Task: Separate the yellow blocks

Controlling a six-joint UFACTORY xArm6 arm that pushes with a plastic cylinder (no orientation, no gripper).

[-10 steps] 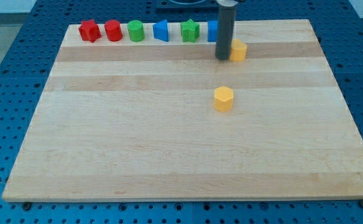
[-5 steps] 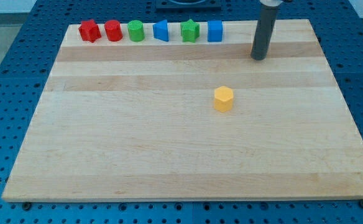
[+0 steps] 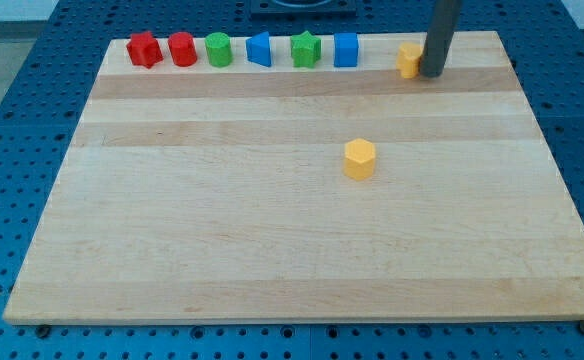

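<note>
Yellow block (image 3: 408,60), shape unclear, sat touching the left side of my tip (image 3: 433,73); the yellow hexagonal block (image 3: 360,159) lay well below-left on the wooden table (image 3: 272,240).

A pale wooden board (image 3: 272,240) with visible grain and a smooth matt finish is lying on a blue perforated metal-looking table (image 3: 12,120), carrying a matt yellow block (image 3: 360,159) and my tip (image 3: 432,73) of a dark, dull rod.

my tip (image 3: 432,74) sits near the view's top right of the worktop (image 3: 272,250), touching the right side of a yellow block (image 3: 407,59) whose shape is partly hidden. a yellow hexagonal block (image 3: 360,158) lies well apart, toward the middle.
</note>
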